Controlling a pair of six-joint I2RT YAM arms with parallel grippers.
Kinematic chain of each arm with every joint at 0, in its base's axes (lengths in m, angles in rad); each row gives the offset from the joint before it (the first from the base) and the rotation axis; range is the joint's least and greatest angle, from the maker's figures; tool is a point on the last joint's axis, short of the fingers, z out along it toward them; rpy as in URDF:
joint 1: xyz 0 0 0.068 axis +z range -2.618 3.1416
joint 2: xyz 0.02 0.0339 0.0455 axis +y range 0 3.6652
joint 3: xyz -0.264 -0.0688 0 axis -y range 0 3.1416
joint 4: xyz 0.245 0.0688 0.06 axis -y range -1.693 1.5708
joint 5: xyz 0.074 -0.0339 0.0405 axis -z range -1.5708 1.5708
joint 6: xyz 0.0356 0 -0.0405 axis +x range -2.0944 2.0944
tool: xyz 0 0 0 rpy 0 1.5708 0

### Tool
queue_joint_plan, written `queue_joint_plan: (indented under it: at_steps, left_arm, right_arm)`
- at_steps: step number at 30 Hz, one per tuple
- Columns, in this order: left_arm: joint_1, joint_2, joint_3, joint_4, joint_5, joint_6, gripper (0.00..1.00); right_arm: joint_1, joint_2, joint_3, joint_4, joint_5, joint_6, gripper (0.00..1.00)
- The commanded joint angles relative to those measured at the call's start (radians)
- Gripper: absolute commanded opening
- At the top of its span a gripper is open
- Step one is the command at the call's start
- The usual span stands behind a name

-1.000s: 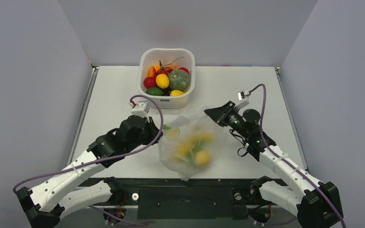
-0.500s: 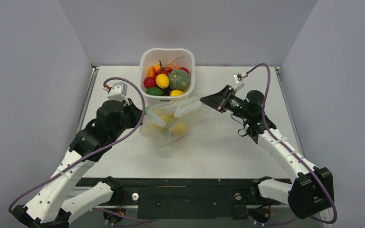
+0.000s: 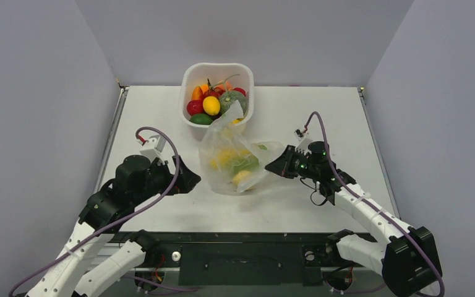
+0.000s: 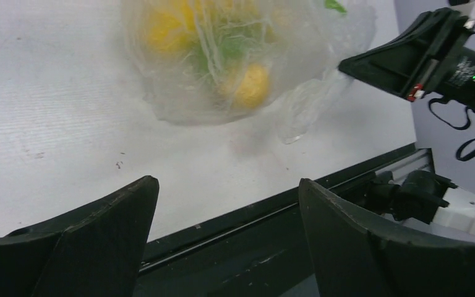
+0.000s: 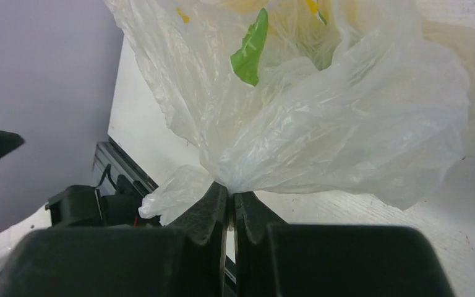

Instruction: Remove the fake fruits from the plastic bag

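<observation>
Bag: the plastic bag (image 3: 232, 145) appears to rest on the table (image 3: 321, 111) between the two arms, just in front of the white tub (image 3: 188, 77), with its upper flap reaching the tub's near wall. Half a second ago it hung stretched between both grippers, further to the left
Fruits: the fake fruits (image 3: 242, 177) are all inside the film, yellow ones with a patch of green among them. None lies out on the table, the same as a moment ago
Right gripper: the right gripper (image 5: 230, 201) has its jaws pressed together on a gathered fold at the bag's right side. It has dropped lower and nearer than before and has kept its pinch
Left gripper: the left gripper (image 4: 227, 182) has its fingers spread wide with nothing between them. It stands apart from the bag's left side, having let go of that edge and drawn back toward the near-left
Meaning: only one pinch holds the bag now, so it has slumped and bunched around its load. Nothing has been taken out yet, and I cannot tell where the mouth lies in the crumpled film
Next: the free left gripper probably needs a fresh hold on the film — or a way in to the fruits — before anything can come out
</observation>
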Motion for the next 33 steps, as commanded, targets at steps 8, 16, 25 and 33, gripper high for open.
queue_joint_plan:
  at_steps: [8, 16, 25, 33]
  left_arm:
    - [0.004, 0.257, 0.314, 0.017, 0.015, 0.027, 0.79]
    - [-0.086, 0.638, 0.709, -0.082, -0.244, 0.180, 0.75]
    - [-0.224, 0.913, 0.874, 0.043, -0.441, 0.261, 0.78]
    - [-0.228, 1.096, 1.052, 0.029, -0.466, 0.253, 0.73]
  right_arm:
    - [0.123, -0.022, 0.077, -0.136, 0.070, -0.110, 0.00]
    - [0.133, -0.009, 0.097, -0.151, 0.085, -0.121, 0.00]
    - [0.133, -0.014, 0.095, -0.116, 0.097, -0.099, 0.00]
    - [0.134, -0.023, 0.093, -0.117, 0.077, -0.097, 0.00]
